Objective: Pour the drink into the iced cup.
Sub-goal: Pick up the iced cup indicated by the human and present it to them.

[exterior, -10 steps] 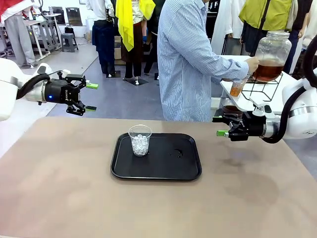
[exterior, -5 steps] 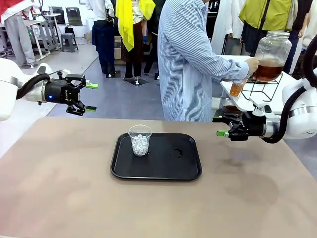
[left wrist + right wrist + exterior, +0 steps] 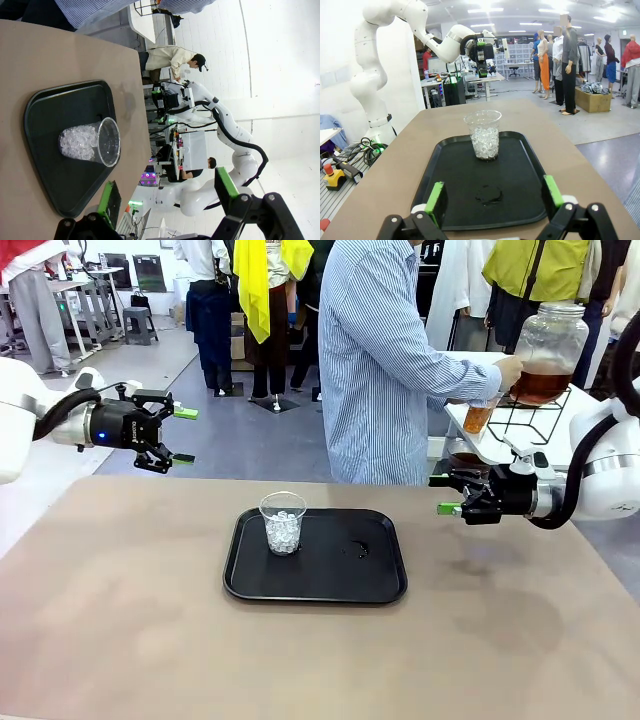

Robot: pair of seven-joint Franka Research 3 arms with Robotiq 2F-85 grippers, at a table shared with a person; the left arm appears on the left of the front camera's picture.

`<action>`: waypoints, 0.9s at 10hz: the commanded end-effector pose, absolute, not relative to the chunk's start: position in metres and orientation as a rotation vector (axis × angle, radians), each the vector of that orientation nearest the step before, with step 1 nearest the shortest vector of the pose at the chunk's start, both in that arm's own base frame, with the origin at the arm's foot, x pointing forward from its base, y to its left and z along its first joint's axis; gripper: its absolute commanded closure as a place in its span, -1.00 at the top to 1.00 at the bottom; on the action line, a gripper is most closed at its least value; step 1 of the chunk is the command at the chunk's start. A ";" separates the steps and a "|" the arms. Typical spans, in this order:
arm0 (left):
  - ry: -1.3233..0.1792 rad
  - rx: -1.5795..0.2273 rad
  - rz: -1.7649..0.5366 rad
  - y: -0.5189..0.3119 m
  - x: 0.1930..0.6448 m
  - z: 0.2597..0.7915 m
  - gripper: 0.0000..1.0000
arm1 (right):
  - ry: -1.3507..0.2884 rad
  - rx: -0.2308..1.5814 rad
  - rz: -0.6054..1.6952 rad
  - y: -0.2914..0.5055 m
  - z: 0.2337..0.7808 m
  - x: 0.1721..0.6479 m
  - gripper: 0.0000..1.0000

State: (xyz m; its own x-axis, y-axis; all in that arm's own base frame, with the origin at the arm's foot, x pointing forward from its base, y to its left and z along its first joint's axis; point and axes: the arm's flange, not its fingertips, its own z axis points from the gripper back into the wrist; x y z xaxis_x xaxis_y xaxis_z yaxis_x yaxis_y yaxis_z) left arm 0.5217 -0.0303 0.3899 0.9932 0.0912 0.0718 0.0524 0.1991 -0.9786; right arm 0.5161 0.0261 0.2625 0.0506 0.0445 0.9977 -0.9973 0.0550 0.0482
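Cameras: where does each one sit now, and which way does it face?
Front view: fixed between the arms, faces across the table at the person; left gripper and right gripper both open.
Left wrist view: rolled sideways, looks past its own fingers at the iced cup on the tray; right arm beyond.
Right wrist view: level, looks between its own fingers along the tray; left arm beyond.
Shared: all three show the iced cup and tray.
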 end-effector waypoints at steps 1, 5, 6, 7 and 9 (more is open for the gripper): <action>-0.127 -1.369 0.027 -0.031 0.522 0.391 1.00 | -1.161 1.160 1.155 0.027 0.265 0.517 1.00; -0.127 -1.369 0.027 -0.031 0.522 0.391 1.00 | -1.161 1.160 1.155 0.027 0.265 0.517 1.00; -0.127 -1.369 0.027 -0.031 0.522 0.391 1.00 | -1.161 1.160 1.155 0.027 0.265 0.517 1.00; -0.127 -1.369 0.027 -0.031 0.522 0.391 1.00 | -1.161 1.160 1.155 0.027 0.265 0.517 1.00; -0.127 -1.369 0.027 -0.031 0.522 0.391 1.00 | -1.161 1.160 1.155 0.027 0.265 0.517 1.00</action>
